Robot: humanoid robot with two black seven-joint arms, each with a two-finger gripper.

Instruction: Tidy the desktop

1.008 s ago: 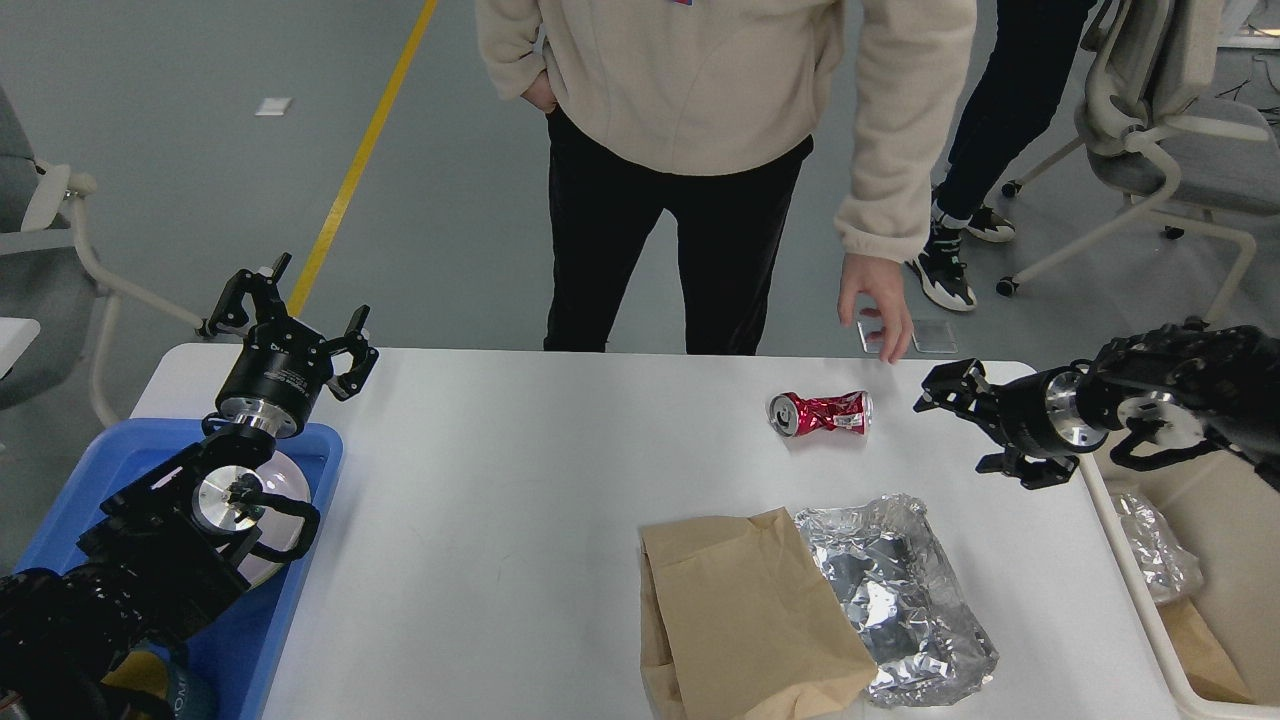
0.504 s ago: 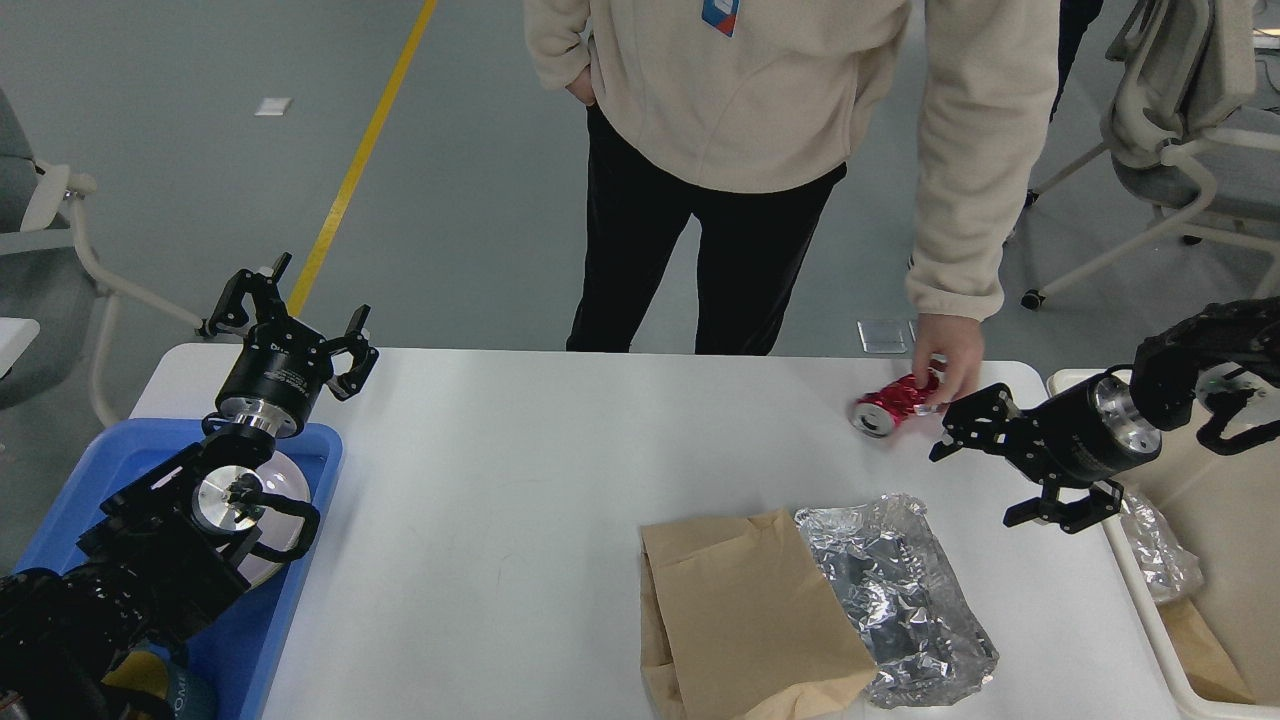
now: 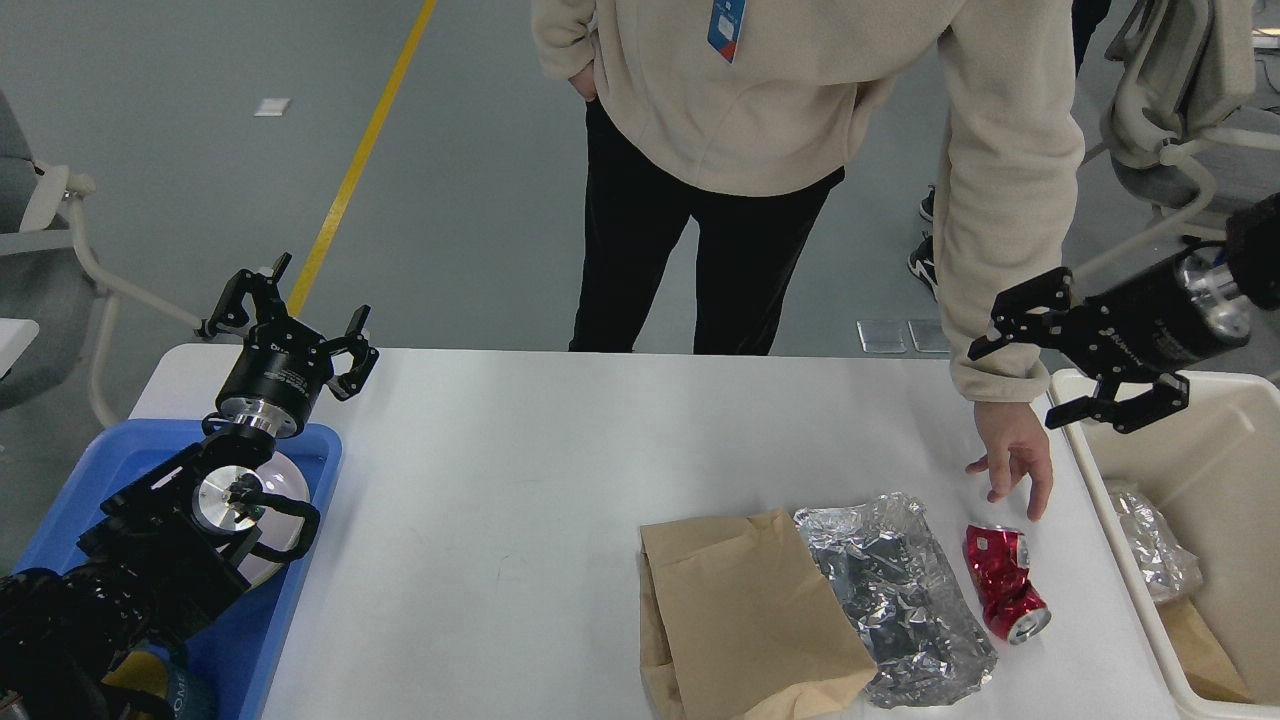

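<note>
The desk (image 3: 520,480) is filling the middle of the view, and it is not tidy yet. A red can (image 3: 1004,581) is lying crushed at about 4 o'clock on it. Just beside the can, a silver foil (image 3: 900,590) is sitting, with a brown bag (image 3: 745,620) lying over its left edge. A person's hand (image 3: 1012,452) is hanging just above the can, not touching it.

I think the robot is waiting to pick up trash. The next move looks like the can: the right gripper (image 3: 1070,365) needs to come down toward 5 o'clock and close on it, then carry it to the bin (image 3: 1195,440) at 3 o'clock. It should wait for the hand to leave.

The right gripper is spreading its fingers wide and holding nothing, up in the air by the person's sleeve. The left gripper (image 3: 285,320) at 9 o'clock is wide too, with nothing in it, hanging over the far end of the blue tray (image 3: 90,480).
</note>
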